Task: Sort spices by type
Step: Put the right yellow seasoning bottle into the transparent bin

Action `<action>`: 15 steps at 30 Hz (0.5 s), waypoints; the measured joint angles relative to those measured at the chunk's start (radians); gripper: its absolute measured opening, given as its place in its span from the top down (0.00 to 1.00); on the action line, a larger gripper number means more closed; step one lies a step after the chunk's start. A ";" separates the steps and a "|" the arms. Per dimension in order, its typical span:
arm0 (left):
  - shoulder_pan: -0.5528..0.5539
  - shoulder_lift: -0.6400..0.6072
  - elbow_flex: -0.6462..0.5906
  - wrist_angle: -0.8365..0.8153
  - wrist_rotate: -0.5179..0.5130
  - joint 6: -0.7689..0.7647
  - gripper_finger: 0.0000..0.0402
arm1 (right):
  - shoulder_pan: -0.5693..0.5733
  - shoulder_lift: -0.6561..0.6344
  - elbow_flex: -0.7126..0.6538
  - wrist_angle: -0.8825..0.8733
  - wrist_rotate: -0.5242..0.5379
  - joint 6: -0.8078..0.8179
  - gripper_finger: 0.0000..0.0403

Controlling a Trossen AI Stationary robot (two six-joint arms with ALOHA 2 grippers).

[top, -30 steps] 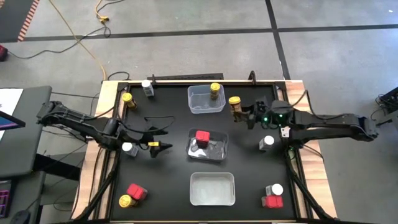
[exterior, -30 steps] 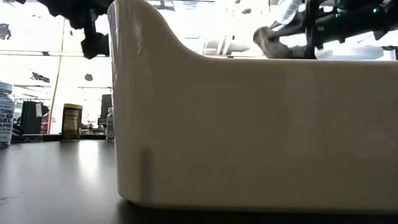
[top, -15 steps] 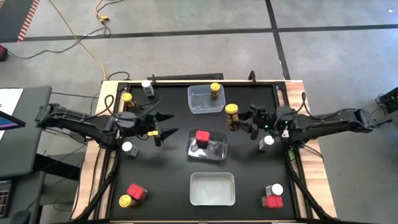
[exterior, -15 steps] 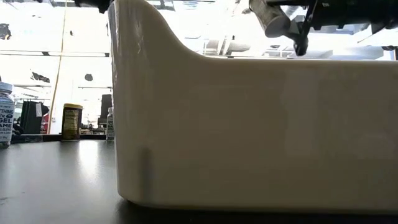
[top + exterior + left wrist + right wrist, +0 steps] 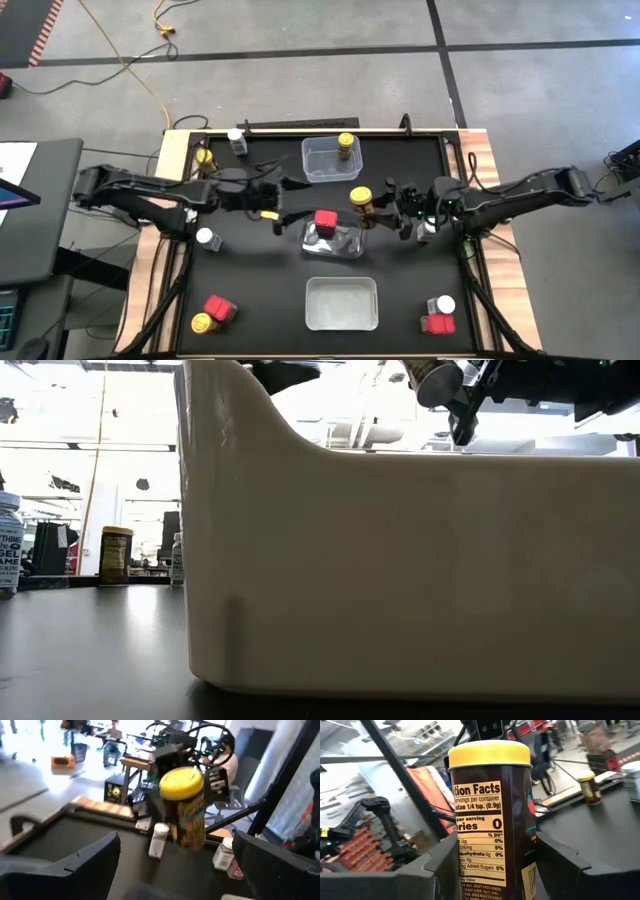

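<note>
One yellow-capped amber jar (image 5: 361, 206) sits clamped upright between the fingers of the right gripper (image 5: 378, 210), held above the mat just right of the middle tub (image 5: 334, 240) with the red tin (image 5: 325, 220). Since half a second ago the jar has travelled left and nearer that tub. The left gripper (image 5: 290, 200) has swung toward the centre too, fingers spread wide and empty, facing the jar. A white-capped jar (image 5: 208, 238) stands behind it; the far tub (image 5: 331, 160) holds another amber jar (image 5: 346, 146)
</note>
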 joint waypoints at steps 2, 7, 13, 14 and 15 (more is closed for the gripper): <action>0.005 0.062 0.073 -0.023 0.022 0.061 0.08 | 0.000 0.004 0.000 -0.005 -0.008 0.002 0.39; 0.012 0.199 0.255 -0.081 0.026 0.204 0.08 | 0.003 0.000 0.000 -0.001 -0.024 0.001 0.39; 0.022 0.309 0.424 -0.153 0.112 0.255 0.08 | 0.002 -0.010 0.000 0.000 -0.050 0.000 0.39; 0.026 0.325 0.443 -0.155 0.147 0.242 0.08 | 0.002 -0.012 0.000 0.001 -0.050 -0.002 0.39; 0.030 0.342 0.463 -0.154 0.180 0.229 0.08 | 0.002 -0.012 0.000 0.006 -0.053 -0.007 0.39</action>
